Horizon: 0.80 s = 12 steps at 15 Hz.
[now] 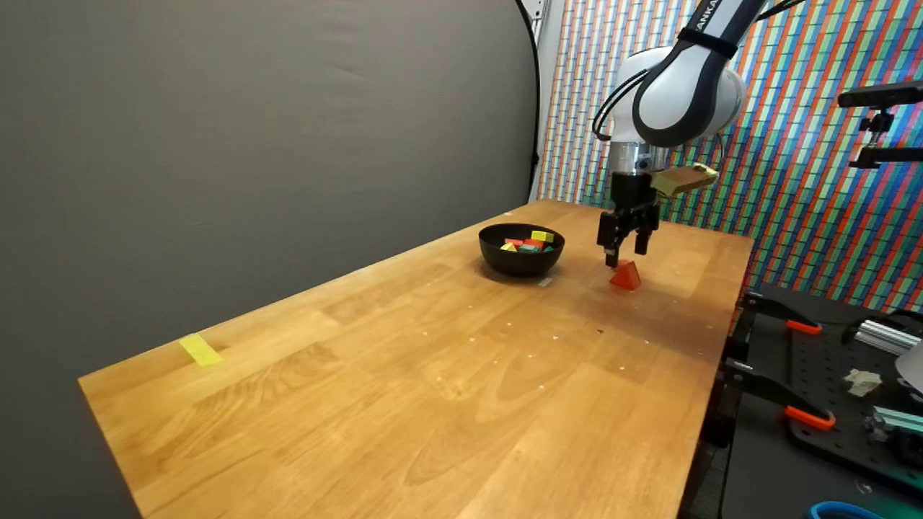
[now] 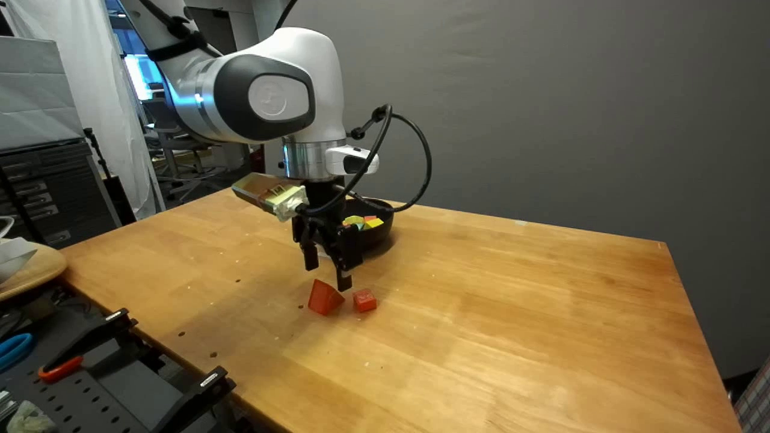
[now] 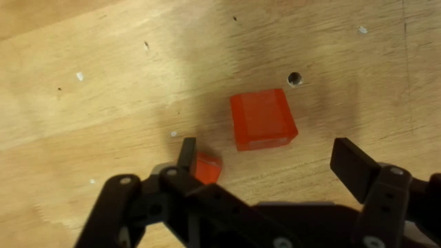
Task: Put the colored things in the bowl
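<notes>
My end effector (image 2: pixel 328 273): jaws apart, empty | larger red block (image 3: pixel 263 119) below, smaller red block (image 3: pixel 208 168) near one jaw, bowl (image 1: pixel 520 264) to one side | I should centre, then descend missing the smaller.

Red blocks (image 3: pixel 263 119), black bowl (image 1: pixel 520 264), multicoloured backdrop (image 1: pixel 829 238)

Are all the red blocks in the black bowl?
No, a larger red block and a smaller red block lie on the wooden table.
</notes>
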{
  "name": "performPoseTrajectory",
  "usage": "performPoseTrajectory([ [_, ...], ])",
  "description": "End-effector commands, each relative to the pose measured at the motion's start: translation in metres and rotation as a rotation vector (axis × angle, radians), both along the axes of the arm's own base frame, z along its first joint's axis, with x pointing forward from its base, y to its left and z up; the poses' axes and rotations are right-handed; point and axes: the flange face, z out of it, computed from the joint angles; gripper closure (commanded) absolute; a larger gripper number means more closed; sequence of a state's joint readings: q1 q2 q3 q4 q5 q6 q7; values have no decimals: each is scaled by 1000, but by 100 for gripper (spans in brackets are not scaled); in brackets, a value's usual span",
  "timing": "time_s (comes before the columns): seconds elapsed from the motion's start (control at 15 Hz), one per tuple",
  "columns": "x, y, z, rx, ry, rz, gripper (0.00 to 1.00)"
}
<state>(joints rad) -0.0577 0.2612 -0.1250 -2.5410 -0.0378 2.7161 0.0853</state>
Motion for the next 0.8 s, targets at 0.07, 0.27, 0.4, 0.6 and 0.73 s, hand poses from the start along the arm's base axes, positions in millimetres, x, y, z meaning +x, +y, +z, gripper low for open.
performPoseTrajectory([
  [0.07, -21, 3, 8, -3, -39, -31, 0],
  [0.27, -14, 2, -3, 18, -32, -5, 0],
  [0.4, -3, -1, -13, 34, -25, 12, 27],
  [0.6, 3, -6, -20, 75, -33, 28, 51],
  [0.73, 0, -11, -22, 88, -36, 29, 67],
])
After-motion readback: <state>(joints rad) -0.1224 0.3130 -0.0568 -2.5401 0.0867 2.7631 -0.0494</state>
